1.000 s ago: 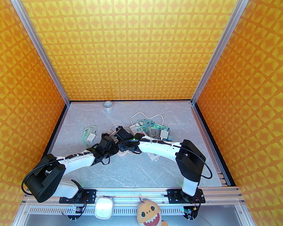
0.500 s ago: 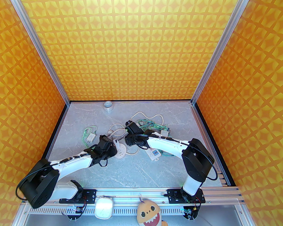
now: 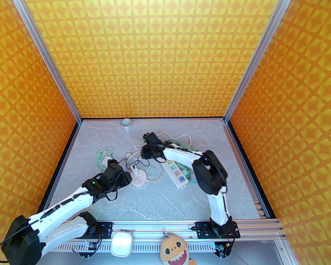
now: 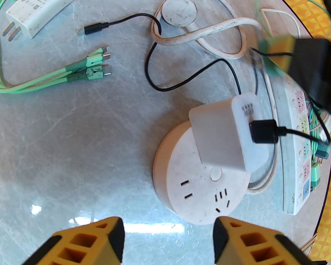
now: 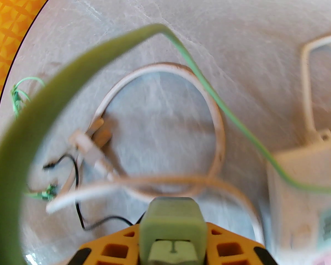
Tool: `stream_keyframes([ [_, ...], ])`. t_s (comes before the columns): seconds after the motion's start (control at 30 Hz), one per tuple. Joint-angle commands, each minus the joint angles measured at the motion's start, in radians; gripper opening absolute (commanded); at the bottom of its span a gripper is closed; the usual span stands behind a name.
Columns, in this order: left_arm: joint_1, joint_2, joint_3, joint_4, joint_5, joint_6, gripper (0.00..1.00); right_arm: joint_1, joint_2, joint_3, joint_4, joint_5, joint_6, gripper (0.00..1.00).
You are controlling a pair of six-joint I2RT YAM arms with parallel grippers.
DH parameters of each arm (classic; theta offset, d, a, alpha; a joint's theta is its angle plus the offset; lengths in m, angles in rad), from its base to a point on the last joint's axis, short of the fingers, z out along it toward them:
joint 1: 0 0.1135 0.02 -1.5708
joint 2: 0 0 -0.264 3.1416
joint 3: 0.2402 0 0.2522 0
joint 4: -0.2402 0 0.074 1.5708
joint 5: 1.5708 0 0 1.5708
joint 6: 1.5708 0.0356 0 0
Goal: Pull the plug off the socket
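Far left, left wrist view: a white charger [image 4: 38, 10] with two bare prongs is lying on the grey marbled tabletop [image 4: 71, 148]. Mint-green cables [image 4: 30, 84] are trailing from it, ending in three small metal tips.

The left fingers [image 4: 110, 239], yellow ribbed plastic with black edges, are standing apart with nothing between them, just short of the round socket [image 4: 201, 186]. The top view is rendering that socket as a pale disc. The wrist view is resolving it as a scuffed, matte white puck with slot groups and a centre button. A white cube adapter [image 4: 220, 134] is sitting plugged into its far half, with a black USB lead [image 4: 264, 131] running out of its end face.

Right of the socket, a long white power strip [image 3: 175, 172] with pastel outlets is lying at an angle.

Right wrist view, motion-blurred: the right fingers [image 5: 113, 248] are clamping the green plug [image 5: 172, 225], a matte, rounded block. The plug is out of the socket, well apart from it, and hanging above a loop of thick white cord [image 5: 218, 137]. Its green cable [image 5: 204, 81] is arcing up close past the lens.

Versus one second ago: both wrists were crowded together over the socket. The left arm is now drawing back toward the near left, and its fingers are parting. The right arm is swinging to the far side, carrying the plug and uncovering the strip.
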Motion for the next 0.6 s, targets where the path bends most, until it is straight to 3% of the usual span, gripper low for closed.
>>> stream_keyframes([
  [0.0, -0.007, -0.019, 0.02, -0.057, -0.023, 0.019, 0.6, -0.006, 0.049, 0.087, -0.052, -0.014, -0.008, 0.32],
  [0.2, -0.006, -0.042, 0.031, -0.092, -0.026, 0.021, 0.64, -0.02, 0.122, 0.215, -0.125, 0.0, -0.026, 0.38],
  [0.33, -0.007, -0.072, 0.029, -0.115, -0.031, 0.021, 0.66, -0.022, 0.147, 0.272, -0.167, -0.009, -0.033, 0.5],
  [0.57, -0.007, -0.099, 0.024, -0.116, -0.041, 0.031, 0.69, -0.022, 0.023, 0.173, -0.145, 0.009, -0.031, 0.63],
])
